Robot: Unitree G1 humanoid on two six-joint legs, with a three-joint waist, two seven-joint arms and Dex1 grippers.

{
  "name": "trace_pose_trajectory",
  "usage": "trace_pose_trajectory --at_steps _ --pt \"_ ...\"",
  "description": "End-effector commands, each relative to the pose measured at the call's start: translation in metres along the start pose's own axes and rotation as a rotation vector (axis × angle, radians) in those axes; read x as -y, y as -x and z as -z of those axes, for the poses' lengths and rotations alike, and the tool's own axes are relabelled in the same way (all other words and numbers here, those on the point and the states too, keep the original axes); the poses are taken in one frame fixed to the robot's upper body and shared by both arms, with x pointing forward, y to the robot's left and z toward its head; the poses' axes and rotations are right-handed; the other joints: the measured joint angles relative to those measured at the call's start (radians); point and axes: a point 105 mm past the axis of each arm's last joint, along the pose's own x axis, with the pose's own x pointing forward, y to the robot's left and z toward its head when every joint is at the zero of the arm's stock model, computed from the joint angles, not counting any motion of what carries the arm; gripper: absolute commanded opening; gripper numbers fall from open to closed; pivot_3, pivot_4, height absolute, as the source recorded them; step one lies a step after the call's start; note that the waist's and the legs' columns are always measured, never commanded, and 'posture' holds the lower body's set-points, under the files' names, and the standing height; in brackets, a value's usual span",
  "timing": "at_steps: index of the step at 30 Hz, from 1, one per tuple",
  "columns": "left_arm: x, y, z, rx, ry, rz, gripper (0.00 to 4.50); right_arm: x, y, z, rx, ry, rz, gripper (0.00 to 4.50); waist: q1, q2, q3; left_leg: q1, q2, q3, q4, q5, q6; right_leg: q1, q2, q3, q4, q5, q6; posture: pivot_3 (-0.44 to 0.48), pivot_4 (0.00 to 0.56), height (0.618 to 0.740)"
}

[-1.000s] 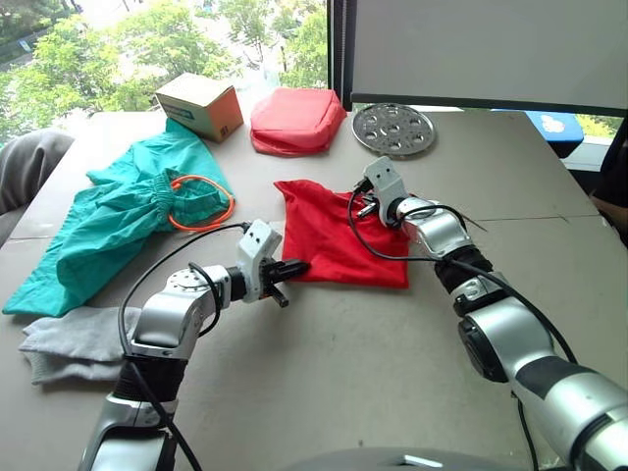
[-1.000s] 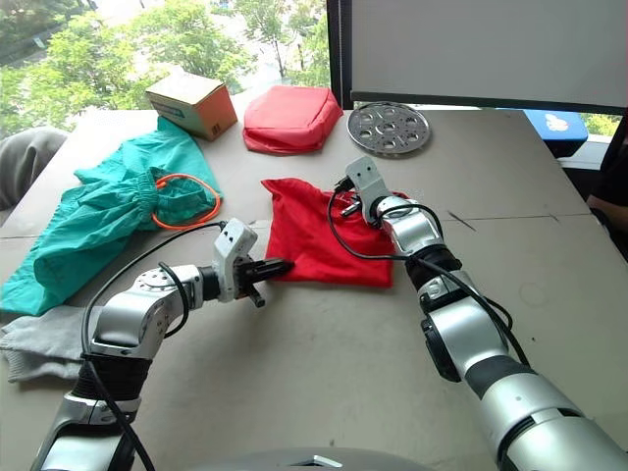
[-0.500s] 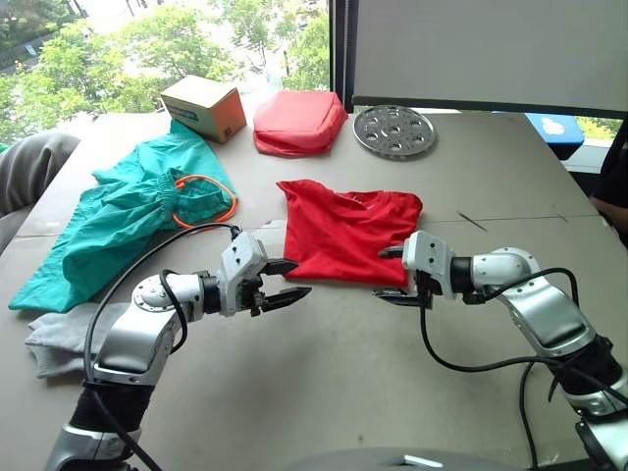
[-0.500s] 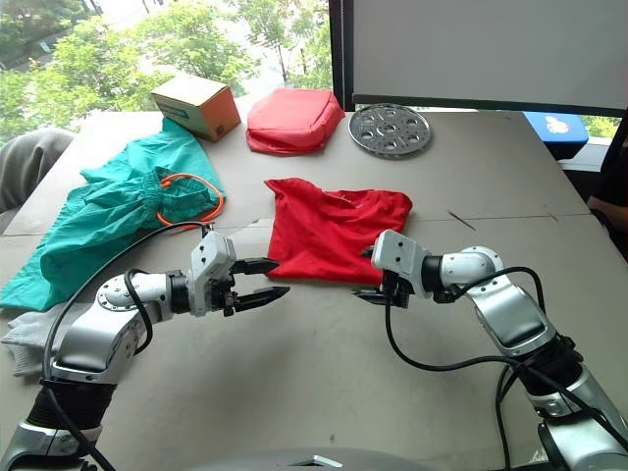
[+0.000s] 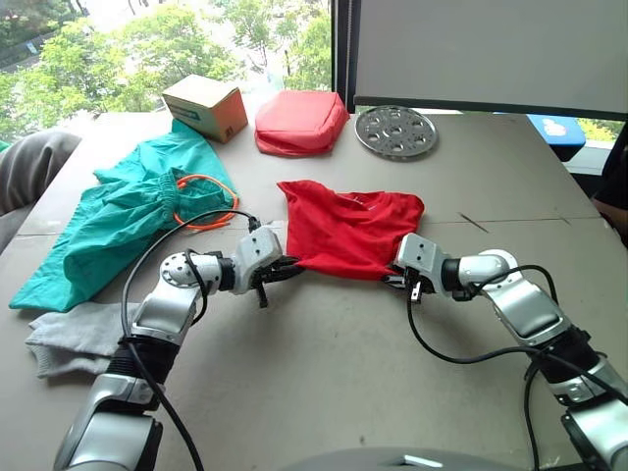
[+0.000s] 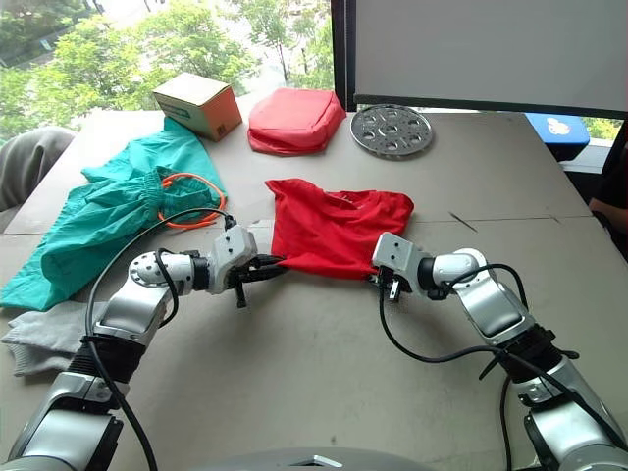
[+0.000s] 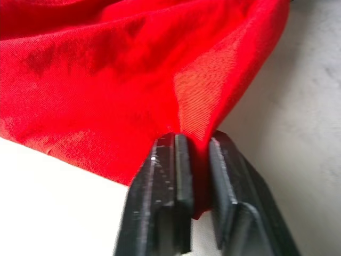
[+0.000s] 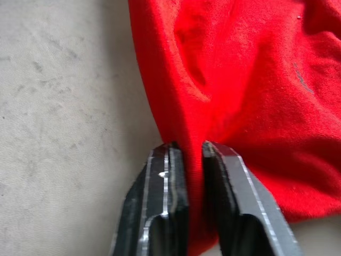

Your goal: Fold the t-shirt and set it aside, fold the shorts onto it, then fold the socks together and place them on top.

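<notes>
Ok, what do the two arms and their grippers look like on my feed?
Both arms are silver-grey metal with black joints and loose black cables looping alongside. The left gripper and right gripper each have a pale grey wrist block and two flat black fingers.

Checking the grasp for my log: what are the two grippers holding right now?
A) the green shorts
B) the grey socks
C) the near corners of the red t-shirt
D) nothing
C: the left gripper and right gripper are each shut on a near corner of the t-shirt.

I see open bench (image 5: 334,373) in front of the t-shirt (image 5: 348,231); shorts (image 5: 128,216) crowd the left, pouch (image 5: 299,120) behind.
</notes>
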Motion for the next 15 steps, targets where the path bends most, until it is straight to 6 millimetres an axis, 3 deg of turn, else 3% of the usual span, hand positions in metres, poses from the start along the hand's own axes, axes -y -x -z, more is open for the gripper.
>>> trace_pose_trajectory --at_steps 1,6,10,13,15 --pt "0.030 0.004 0.001 0.017 0.099 0.152 0.00 -0.005 0.014 0.003 -0.006 -0.032 -0.039 0.10 0.000 0.000 0.000 0.000 0.000 0.000 0.000 0.000 0.000 0.000 0.000 0.000 0.000 0.000 0.000 0.000 0.150 0.739" --pt "0.078 0.033 -0.001 -0.037 0.133 0.313 0.00 -0.056 0.038 0.000 -0.018 -0.045 -0.262 0.10 -0.003 0.000 0.000 -0.002 0.000 0.000 -0.003 -0.001 0.001 -0.002 0.000 0.000 -0.001 0.000 0.000 0.000 0.150 0.739" --pt "0.112 0.049 0.009 -0.084 0.151 0.341 0.00 -0.094 0.054 0.007 -0.055 -0.108 -0.330 0.10 -0.003 0.001 0.001 -0.001 0.001 0.000 -0.004 -0.002 0.003 -0.003 0.000 0.000 -0.002 -0.003 0.002 0.000 0.150 0.739" --pt "0.124 0.057 0.012 -0.077 0.174 0.294 0.00 -0.109 0.064 0.007 -0.050 -0.110 -0.321 0.10 0.001 0.003 0.002 0.000 0.003 0.000 -0.004 -0.004 0.000 -0.003 -0.001 0.000 -0.001 -0.007 0.006 0.000 0.150 0.739" --pt "0.128 0.062 0.009 -0.039 0.201 0.269 0.00 -0.107 0.072 -0.008 0.038 -0.198 -0.322 0.10 0.003 0.003 0.003 0.000 0.004 0.000 -0.002 -0.004 -0.001 -0.004 -0.002 0.000 -0.001 -0.007 0.006 0.000 0.150 0.739"
